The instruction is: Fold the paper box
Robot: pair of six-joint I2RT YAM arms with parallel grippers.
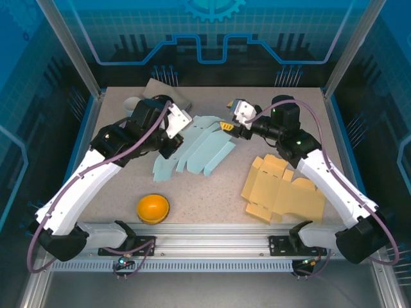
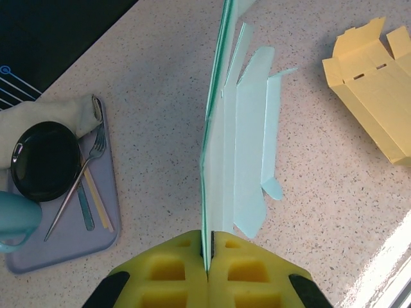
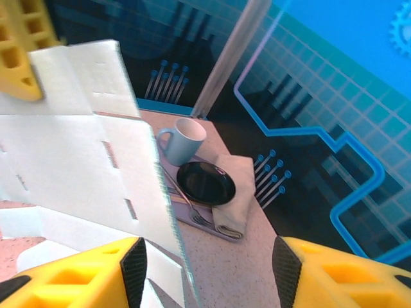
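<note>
Mid-table, the left gripper [image 2: 207, 269] was clamped on the blue paper box [image 1: 207, 149]. The right gripper [image 3: 205, 273] stood at its 1 o'clock edge w/ fingers apart (sheet not yet between them).

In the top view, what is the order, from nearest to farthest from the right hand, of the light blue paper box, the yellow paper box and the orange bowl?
1. light blue paper box, mid-table, right at the right hand.
2. yellow paper box, flat at the near right.
3. orange bowl, by the near edge, on the left.
</note>
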